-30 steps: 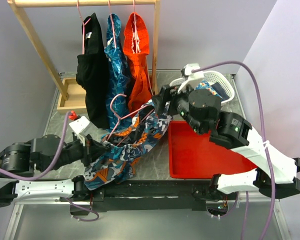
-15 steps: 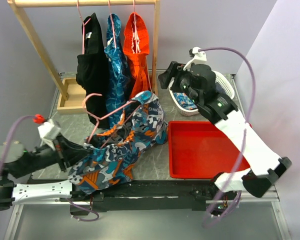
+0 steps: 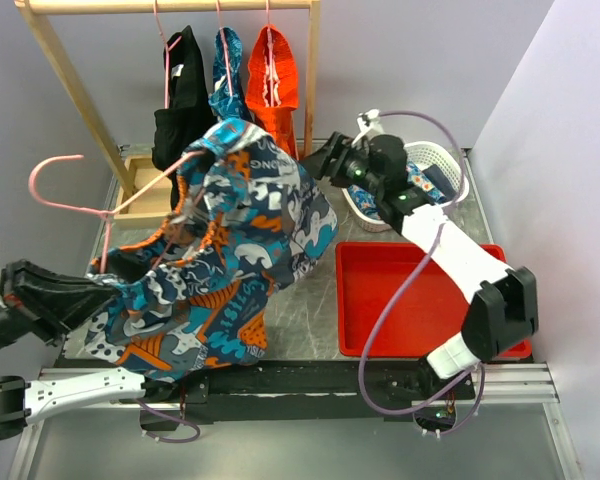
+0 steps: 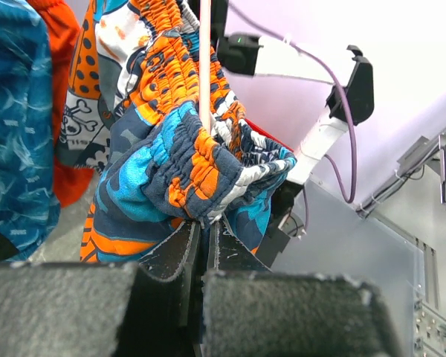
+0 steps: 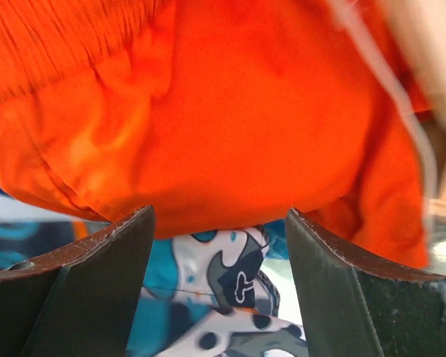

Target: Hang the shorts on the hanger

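Note:
The shorts [image 3: 235, 235] hang in a bunch over the pink hanger [image 3: 150, 184], held up in the air in front of the rack. My left gripper [image 3: 108, 283] is in plain view at the shorts' left edge. In the left wrist view my left gripper [image 4: 206, 230] is shut on the shorts' gathered waistband [image 4: 171, 156], bunched right above the jaws. My right gripper [image 3: 330, 160] is open and empty beside the shorts' right edge. In the right wrist view my right gripper [image 5: 219, 216] faces an orange garment [image 5: 208, 111], with the shorts [image 5: 230, 282] below it.
A wooden rack [image 3: 70, 80] at the back holds black [image 3: 185, 120], teal [image 3: 225, 85] and orange [image 3: 272, 85] garments on pink hangers. A red tray [image 3: 410, 300] lies at right, a white basket [image 3: 435, 160] behind it, a wooden box [image 3: 140, 195] at back left.
My left arm has lifted the hanger and shorts up off the table and to the left. My right gripper has pulled away from the shorts toward the back.

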Motion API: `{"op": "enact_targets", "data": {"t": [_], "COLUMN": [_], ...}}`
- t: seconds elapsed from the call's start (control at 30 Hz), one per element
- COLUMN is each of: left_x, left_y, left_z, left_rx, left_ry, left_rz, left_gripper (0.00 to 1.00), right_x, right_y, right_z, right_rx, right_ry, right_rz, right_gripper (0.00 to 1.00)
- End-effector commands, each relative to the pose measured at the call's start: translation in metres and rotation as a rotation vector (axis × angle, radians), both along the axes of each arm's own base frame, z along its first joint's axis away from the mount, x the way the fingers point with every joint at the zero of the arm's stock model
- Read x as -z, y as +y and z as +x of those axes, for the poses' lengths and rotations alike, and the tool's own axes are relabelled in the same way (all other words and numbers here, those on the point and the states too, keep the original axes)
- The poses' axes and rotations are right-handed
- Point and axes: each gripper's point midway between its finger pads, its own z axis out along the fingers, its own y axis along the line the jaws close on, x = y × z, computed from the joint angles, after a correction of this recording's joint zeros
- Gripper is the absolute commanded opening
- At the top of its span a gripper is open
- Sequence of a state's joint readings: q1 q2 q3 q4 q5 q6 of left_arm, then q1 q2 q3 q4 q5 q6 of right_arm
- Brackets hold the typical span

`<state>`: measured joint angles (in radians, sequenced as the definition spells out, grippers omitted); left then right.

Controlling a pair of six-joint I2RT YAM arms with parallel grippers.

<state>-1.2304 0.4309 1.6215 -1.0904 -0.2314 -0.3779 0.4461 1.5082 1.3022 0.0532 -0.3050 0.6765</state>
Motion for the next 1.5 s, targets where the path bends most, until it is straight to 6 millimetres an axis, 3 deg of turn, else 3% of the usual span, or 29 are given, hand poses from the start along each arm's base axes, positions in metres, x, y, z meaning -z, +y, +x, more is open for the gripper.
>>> {"op": "enact_targets", "data": {"t": [0.0,0.03,0.1,0.17,0.2,0.27,0.33,0.4,0.47,0.5,0.53,0.6,0.67,0.7,0.73,0.8,0.87,0.9,0.93,0.97,1.0,1.03,1.07,1.1,1.13,1.17,1.2,1.27,1.47], "left_x": [-0.019,-0.019,-0.017,-0.016,-0.015,-0.016,-0.017,-0.019,-0.020,-0.021,-0.021,-0.024,-0.028,-0.028,-0.029,-0.031,-0.032,-0.033,-0.032,-0.033,-0.033,-0.033,-0.034,-0.035,-0.035,-0.036,-0.036,-0.037,-0.045], "left_y": [0.012,0.016,0.019,0.024,0.026,0.031,0.037,0.043,0.048,0.049,0.051,0.057,0.064,0.066,0.068,0.073,0.078,0.078,0.080,0.082,0.083,0.084,0.088,0.090,0.093,0.095,0.097,0.101,0.115], "left_z": [-0.002,0.000,0.001,0.003,0.004,0.004,0.004,0.005,0.004,0.004,0.003,0.001,-0.002,-0.002,-0.003,-0.005,-0.006,-0.006,-0.005,-0.005,-0.005,-0.006,-0.006,-0.006,-0.008,-0.008,-0.008,-0.010,-0.016], "left_rx": [-0.027,-0.046,-0.067,-0.094,-0.103,-0.123,-0.151,-0.181,-0.211,-0.217,-0.230,-0.247,-0.262,-0.270,-0.280,-0.292,-0.306,-0.312,-0.325,-0.336,-0.345,-0.356,-0.369,-0.378,-0.389,-0.396,-0.405,-0.422,-0.471], "left_ry": [-0.068,-0.068,-0.064,-0.060,-0.054,-0.057,-0.060,-0.067,-0.074,-0.078,-0.079,-0.086,-0.094,-0.093,-0.094,-0.095,-0.099,-0.098,-0.096,-0.096,-0.096,-0.099,-0.100,-0.100,-0.102,-0.101,-0.101,-0.102,-0.137], "left_rz": [-0.057,-0.063,-0.066,-0.071,-0.075,-0.085,-0.102,-0.113,-0.123,-0.126,-0.129,-0.144,-0.160,-0.160,-0.162,-0.174,-0.184,-0.182,-0.178,-0.181,-0.179,-0.181,-0.187,-0.190,-0.192,-0.194,-0.196,-0.198,-0.230], "left_gripper": [0.01,0.01,0.01,0.01,0.01,0.01,0.01,0.01,0.01,0.01,0.01,0.01,0.01,0.01,0.01,0.01,0.01,0.01,0.01,0.01,0.01,0.01,0.01,0.01,0.01,0.01,0.01,0.01,0.01], "right_x": [-0.021,-0.009,-0.020,-0.009,-0.023,-0.024,-0.040,-0.043,-0.061,-0.053,-0.069,-0.063,-0.079,-0.069,-0.083,-0.071,-0.087,-0.072,-0.088,-0.090,-0.072,-0.091,-0.072,-0.090,-0.090,-0.072,-0.087,-0.074,-0.067], "right_y": [0.050,0.053,0.070,0.075,0.077,0.090,0.108,0.125,0.144,0.155,0.163,0.183,0.195,0.209,0.215,0.236,0.249,0.261,0.268,0.275,0.290,0.296,0.309,0.314,0.321,0.333,0.337,0.349,0.363], "right_z": [-0.034,-0.040,-0.074,-0.093,-0.105,-0.131,-0.157,-0.171,-0.189,-0.189,-0.193,-0.201,-0.207,-0.214,-0.216,-0.222,-0.225,-0.223,-0.227,-0.229,-0.227,-0.231,-0.230,-0.230,-0.233,-0.233,-0.234,-0.234,-0.234], "right_rx": [-0.165,-0.154,-0.199,-0.206,-0.221,-0.287,-0.360,-0.400,-0.446,-0.458,-0.473,-0.505,-0.524,-0.548,-0.554,-0.591,-0.608,-0.616,-0.628,-0.642,-0.655,-0.667,-0.679,-0.682,-0.693,-0.706,-0.710,-0.715,-0.712], "right_ry": [-0.099,-0.088,-0.133,-0.125,-0.156,-0.159,-0.188,-0.198,-0.225,-0.208,-0.226,-0.210,-0.231,-0.216,-0.232,-0.205,-0.225,-0.201,-0.219,-0.217,-0.186,-0.207,-0.177,-0.201,-0.198,-0.168,-0.186,-0.166,-0.151], "right_rz": [0.082,0.063,0.089,0.091,0.133,0.154,0.190,0.175,0.187,0.168,0.187,0.173,0.190,0.170,0.189,0.166,0.186,0.159,0.184,0.186,0.157,0.187,0.155,0.185,0.188,0.163,0.191,0.176,0.190], "right_gripper": [0.77,0.77,0.77,0.77,0.77,0.77,0.77,0.77,0.77,0.77,0.77,0.77,0.77,0.77,0.77,0.77,0.77,0.76,0.77,0.76,0.76,0.76,0.76,0.76,0.76,0.76,0.76,0.76,0.76]}}
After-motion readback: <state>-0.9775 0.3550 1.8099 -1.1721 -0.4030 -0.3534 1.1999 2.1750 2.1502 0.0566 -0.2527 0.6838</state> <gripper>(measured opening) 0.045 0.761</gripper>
